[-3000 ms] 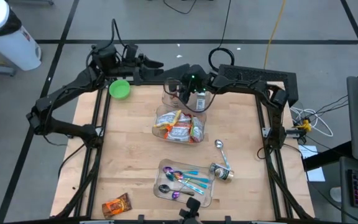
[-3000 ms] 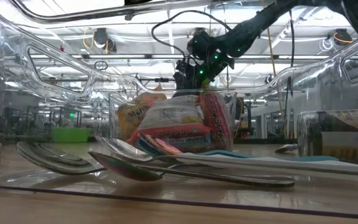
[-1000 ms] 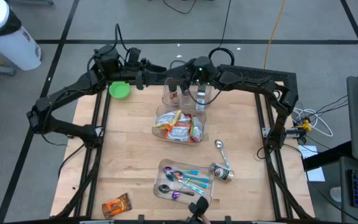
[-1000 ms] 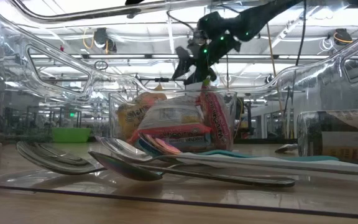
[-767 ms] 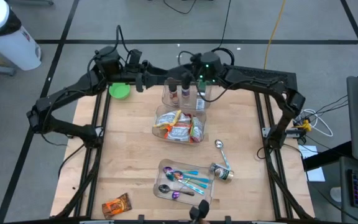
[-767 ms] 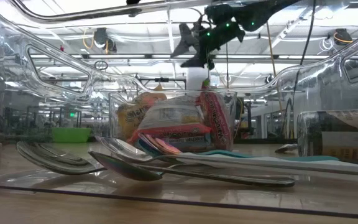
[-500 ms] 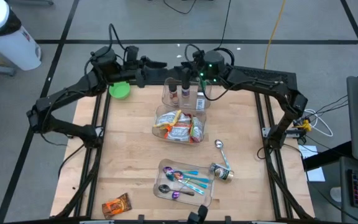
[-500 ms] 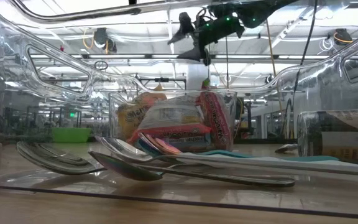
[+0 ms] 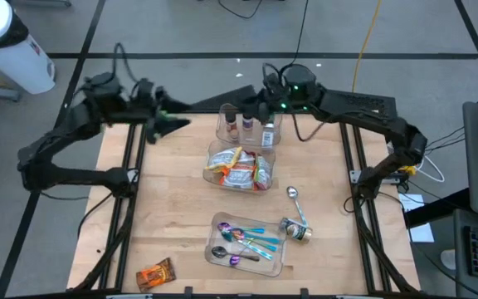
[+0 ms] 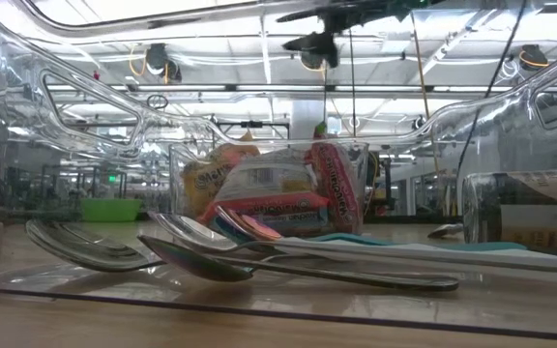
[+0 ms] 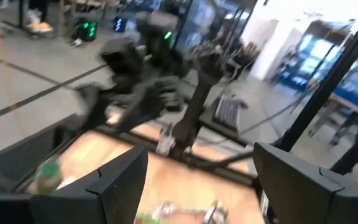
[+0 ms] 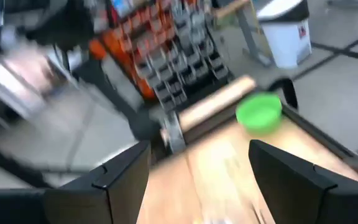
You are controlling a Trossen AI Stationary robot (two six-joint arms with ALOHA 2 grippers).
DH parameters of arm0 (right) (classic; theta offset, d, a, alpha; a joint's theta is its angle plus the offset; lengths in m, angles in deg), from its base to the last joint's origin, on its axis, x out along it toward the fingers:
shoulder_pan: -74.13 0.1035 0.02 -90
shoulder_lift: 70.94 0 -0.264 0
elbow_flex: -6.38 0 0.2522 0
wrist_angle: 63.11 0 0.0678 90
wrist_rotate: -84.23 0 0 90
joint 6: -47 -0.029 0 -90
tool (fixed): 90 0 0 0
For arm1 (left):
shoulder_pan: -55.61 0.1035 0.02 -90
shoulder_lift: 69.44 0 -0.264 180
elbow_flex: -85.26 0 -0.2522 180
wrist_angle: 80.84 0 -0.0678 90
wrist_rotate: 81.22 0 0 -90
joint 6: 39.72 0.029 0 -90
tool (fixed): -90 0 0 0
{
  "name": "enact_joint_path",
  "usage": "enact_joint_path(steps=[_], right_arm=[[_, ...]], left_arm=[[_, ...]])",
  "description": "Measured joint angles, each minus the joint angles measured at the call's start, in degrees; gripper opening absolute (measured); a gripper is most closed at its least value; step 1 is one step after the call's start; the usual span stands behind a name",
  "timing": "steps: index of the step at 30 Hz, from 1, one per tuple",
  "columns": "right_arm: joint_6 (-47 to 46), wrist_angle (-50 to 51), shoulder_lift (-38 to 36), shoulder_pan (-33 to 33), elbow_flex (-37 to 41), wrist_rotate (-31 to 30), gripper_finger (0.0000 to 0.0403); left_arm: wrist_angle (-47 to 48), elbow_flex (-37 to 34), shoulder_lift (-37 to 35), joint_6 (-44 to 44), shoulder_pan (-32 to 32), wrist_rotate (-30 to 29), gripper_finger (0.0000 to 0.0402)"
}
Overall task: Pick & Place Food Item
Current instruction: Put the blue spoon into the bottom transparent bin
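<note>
Several food packets lie in a clear bin (image 9: 239, 169) at the table's middle, which also shows in the low view (image 10: 269, 188). One orange-brown snack packet (image 9: 156, 272) lies flat at the near left corner. My left gripper (image 9: 179, 123) hangs open above the far left corner, pointing toward the table's right, with nothing between its fingers (image 11: 197, 186). My right gripper (image 9: 260, 101) hangs open high over the far edge, just beyond a clear container of small bottles (image 9: 248, 126); it holds nothing (image 12: 197, 180) and shows at the top of the low view (image 10: 312, 42).
A green bowl (image 12: 259, 112) sits at the far left corner, under my left gripper. A clear tray of spoons (image 9: 247, 243) lies near the front edge. A metal scoop (image 9: 293, 198) and a jar on its side (image 9: 297, 230) lie to its right. Bare wood spreads on the left.
My left gripper has shifted a little toward the table's left and near edges, staying open. My right gripper has risen from over the bottle container, staying open. Nothing on the table has moved.
</note>
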Motion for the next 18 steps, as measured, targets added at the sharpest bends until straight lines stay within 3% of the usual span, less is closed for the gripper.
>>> enact_joint_path(steps=[5, 11, 14, 18], right_arm=[[7.08, 18.73, -6.41, 3.52, 0.0, -6.74, 0.0263], [9.89, 33.61, -11.44, 10.41, 0.0, -14.08, 0.0263], [9.61, 37.82, -12.92, 14.15, 1.28, -17.28, 0.0263], [3.79, 38.38, -15.54, 19.06, 8.34, -19.1, 0.0263]], left_arm=[[10.6, 0.0, -6.7, -0.21, -0.93, -5.78, 0.0296], [19.54, -0.04, -8.25, -2.3, -3.66, -8.69, 0.0296], [18.69, -2.52, -8.3, -3.17, -5.37, -10.16, 0.0296], [9.51, -10.16, -8.34, -5.88, -8.13, -10.19, 0.0296]])
